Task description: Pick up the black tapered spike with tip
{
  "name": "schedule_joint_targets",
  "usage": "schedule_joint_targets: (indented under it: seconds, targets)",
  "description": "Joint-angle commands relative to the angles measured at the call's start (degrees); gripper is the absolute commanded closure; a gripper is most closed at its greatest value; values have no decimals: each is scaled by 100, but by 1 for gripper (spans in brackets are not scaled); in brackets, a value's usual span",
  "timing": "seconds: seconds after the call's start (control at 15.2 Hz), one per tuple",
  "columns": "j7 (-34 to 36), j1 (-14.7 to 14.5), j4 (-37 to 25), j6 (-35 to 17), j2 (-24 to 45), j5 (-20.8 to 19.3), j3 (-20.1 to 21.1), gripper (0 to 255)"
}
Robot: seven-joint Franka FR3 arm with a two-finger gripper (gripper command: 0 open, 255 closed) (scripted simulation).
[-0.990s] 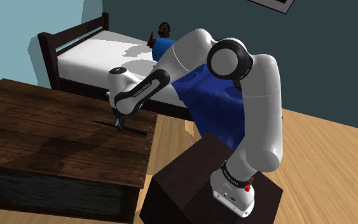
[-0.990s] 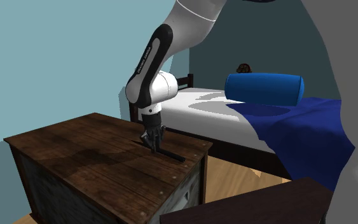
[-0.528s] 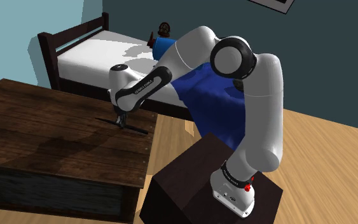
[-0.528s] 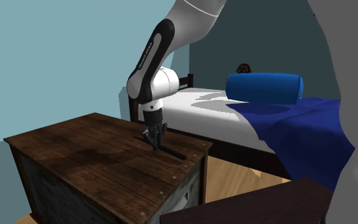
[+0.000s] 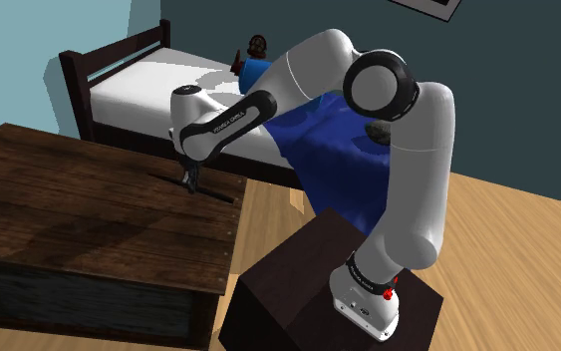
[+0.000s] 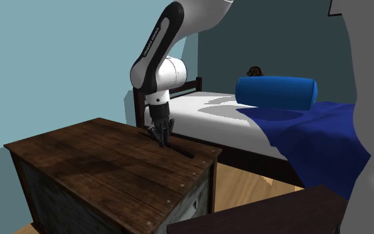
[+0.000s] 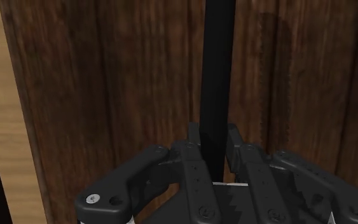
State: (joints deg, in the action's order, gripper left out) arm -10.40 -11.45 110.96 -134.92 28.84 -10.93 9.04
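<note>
we see the gripper [image 6: 161, 137] clenched on the black spike [image 6: 180, 150], both higher over the wooden table [image 6: 79, 174] than before.

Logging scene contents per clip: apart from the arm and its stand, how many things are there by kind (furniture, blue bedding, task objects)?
Furniture: 2 (wooden table, bed)
Blue bedding: 2 (bolster, blanket)
Task objects: 1 (black spike, clasped in the tool)
Total: 5
</note>
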Motion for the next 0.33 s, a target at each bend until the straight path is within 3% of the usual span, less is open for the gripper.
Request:
schedule_joint_targets:
  seconds: [0.0,0.26]
  targets:
    - [-25,14,-1,112,-111,31,19,255]
    - [-52,27,-8,234,-228,65,39,255]
